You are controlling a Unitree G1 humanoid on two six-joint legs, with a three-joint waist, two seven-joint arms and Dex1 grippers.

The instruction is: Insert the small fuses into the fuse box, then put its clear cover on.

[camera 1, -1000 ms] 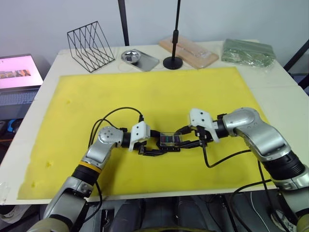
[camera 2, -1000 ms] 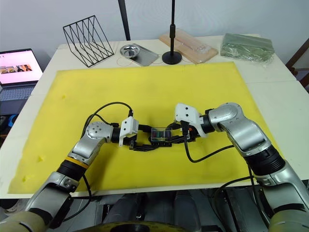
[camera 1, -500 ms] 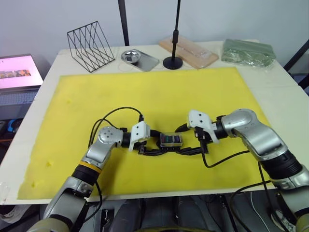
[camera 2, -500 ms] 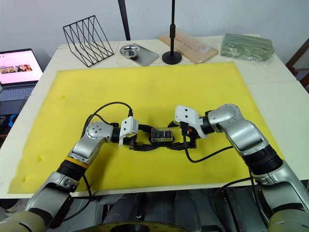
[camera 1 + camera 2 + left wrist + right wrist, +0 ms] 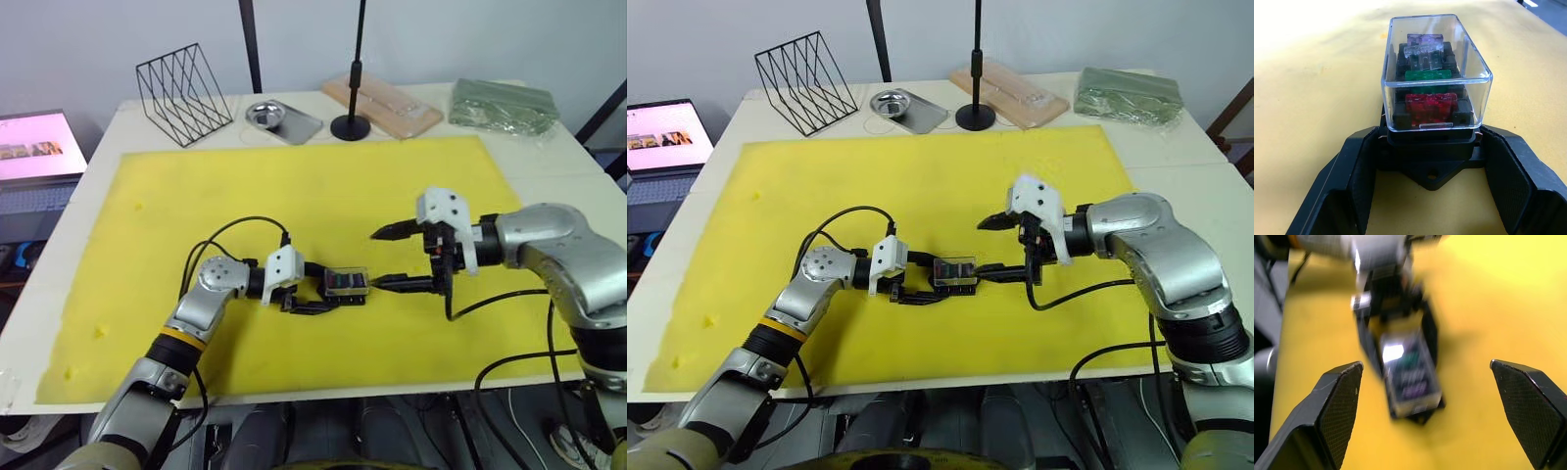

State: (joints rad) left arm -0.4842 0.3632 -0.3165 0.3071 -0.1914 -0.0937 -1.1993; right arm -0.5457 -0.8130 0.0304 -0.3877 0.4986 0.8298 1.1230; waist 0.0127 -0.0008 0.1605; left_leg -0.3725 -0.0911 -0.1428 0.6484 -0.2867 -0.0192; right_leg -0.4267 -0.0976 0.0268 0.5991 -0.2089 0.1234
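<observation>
Left eye view shows the small black rectangular fuse box (image 5: 345,285) resting on the yellow foam mat (image 5: 313,186) that covers the white table (image 5: 549,162), with the small transparent rectangular cover (image 5: 346,278) seated on top of it. The left gripper (image 5: 328,296) has its two black fingers closed against the base of the fuse box, one on each side. The right gripper (image 5: 390,258) sits just beside the box with its fingers spread wide and nothing between them. Left wrist view looks along the left fingers (image 5: 1359,171) pressed to the box's black base, and through the clear cover four small blade fuses (image 5: 1426,73) stand in their slots: purple, greyish clear, green and red. Right wrist view shows the right fingers (image 5: 1339,399) far apart, and the covered box lies on the mat beyond them, clear of both tips.
</observation>
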